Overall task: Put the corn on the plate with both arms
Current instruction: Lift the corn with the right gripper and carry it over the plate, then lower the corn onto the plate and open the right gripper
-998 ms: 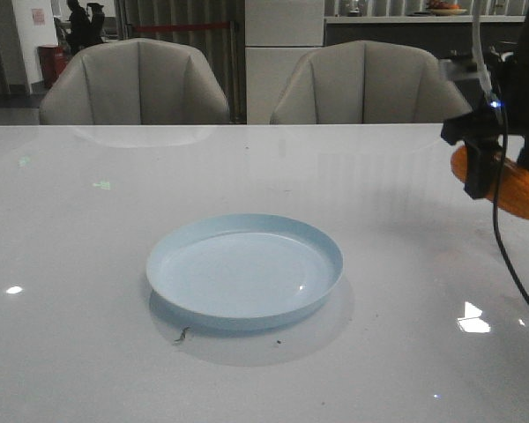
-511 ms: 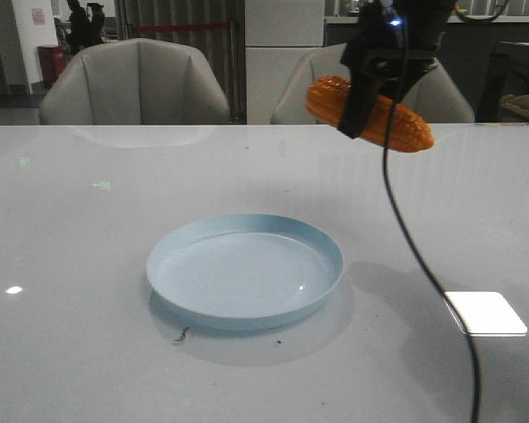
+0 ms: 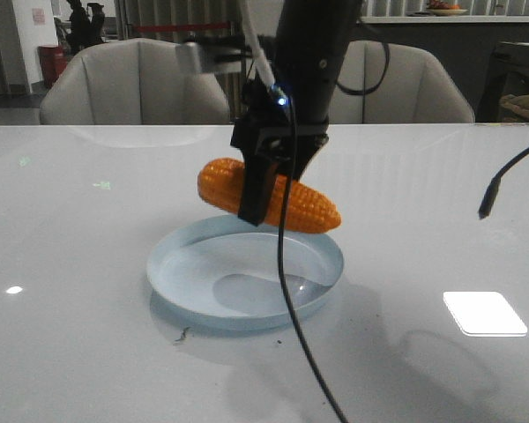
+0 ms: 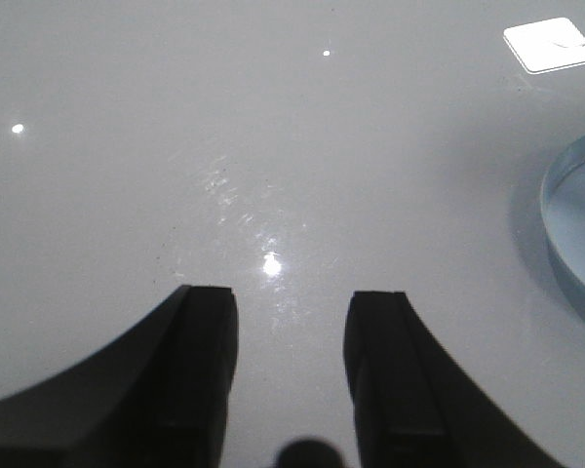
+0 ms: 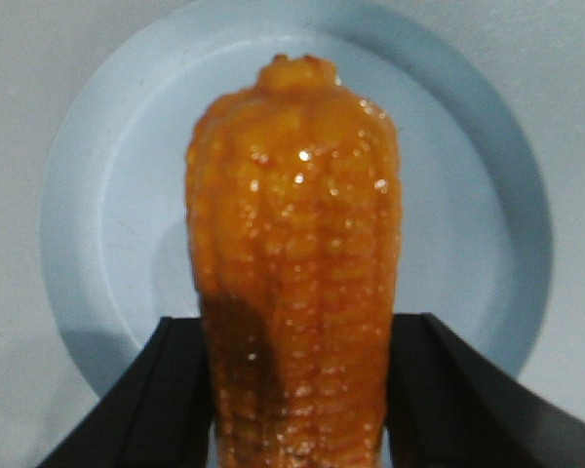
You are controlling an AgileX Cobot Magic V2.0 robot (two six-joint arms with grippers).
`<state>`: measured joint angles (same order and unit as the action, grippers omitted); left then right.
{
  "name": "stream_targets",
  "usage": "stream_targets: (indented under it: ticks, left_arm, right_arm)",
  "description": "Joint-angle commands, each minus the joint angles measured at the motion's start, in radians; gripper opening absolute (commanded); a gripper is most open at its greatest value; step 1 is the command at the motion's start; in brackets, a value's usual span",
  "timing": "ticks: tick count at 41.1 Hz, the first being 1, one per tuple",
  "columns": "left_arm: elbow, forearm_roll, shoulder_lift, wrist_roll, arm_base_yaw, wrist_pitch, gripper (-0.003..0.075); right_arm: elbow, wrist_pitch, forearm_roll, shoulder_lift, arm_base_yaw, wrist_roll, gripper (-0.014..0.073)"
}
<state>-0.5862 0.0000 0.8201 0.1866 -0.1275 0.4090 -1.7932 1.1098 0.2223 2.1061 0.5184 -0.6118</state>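
Note:
The orange corn (image 3: 310, 208) hangs tilted, its right end lower, just above the pale blue plate (image 3: 163, 275) in the middle of the table. My right gripper (image 3: 259, 199) reaches down from the back and is shut on the corn near its middle. In the right wrist view the corn (image 5: 292, 224) sits between the two fingers (image 5: 175, 390), pointing away over the centre of the plate (image 5: 107, 214). My left gripper (image 4: 291, 322) is open and empty above bare white table, with the plate's rim (image 4: 570, 210) off to one side. The left gripper does not show in the front view.
A black cable (image 3: 291, 308) hangs from the right arm across the plate's front. Another cable end (image 3: 489, 198) dangles at the right. Two grey chairs (image 3: 137, 84) stand behind the table. A small dark speck (image 3: 182, 335) lies by the plate's front rim.
The right arm has carried the corn from the far right, up and across to the left, then down to just above the plate.

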Motion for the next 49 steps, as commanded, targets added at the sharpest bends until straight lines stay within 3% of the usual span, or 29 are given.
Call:
stream_targets:
  ticks: [1, 10, 13, 25, 35, 42, 49]
  left_arm:
    - [-0.028, -0.006, -0.01, -0.011, 0.001, -0.068, 0.0348]
    - [-0.028, -0.006, -0.01, -0.011, 0.001, -0.064, 0.0348]
    - [-0.028, -0.006, -0.01, -0.011, 0.001, -0.064, 0.0348]
    - [-0.028, 0.0, -0.01, -0.011, 0.001, -0.064, 0.0348]
    - [-0.028, -0.006, -0.01, -0.011, 0.001, -0.064, 0.0348]
    - [-0.028, -0.006, -0.01, -0.011, 0.001, -0.064, 0.0348]
    - [-0.028, -0.006, -0.01, -0.011, 0.001, -0.099, 0.0348]
  right_arm:
    - [-0.032, 0.002, 0.019, -0.027, 0.0, -0.011, 0.023]
    - [-0.032, -0.022, 0.018, -0.023, 0.0, -0.011, 0.0525]
    - [-0.032, -0.03, 0.021, -0.022, 0.0, -0.011, 0.058]
    - [-0.035, -0.009, 0.04, -0.022, 0.0, -0.011, 0.0582]
    - [-0.183, 0.224, 0.046, -0.024, -0.003, -0.01, 0.0582]
    - [-0.32, 0.221, 0.048, -0.046, -0.004, 0.064, 0.0582]
    - [-0.447, 0.221, 0.047, -0.078, -0.036, 0.227, 0.0582]
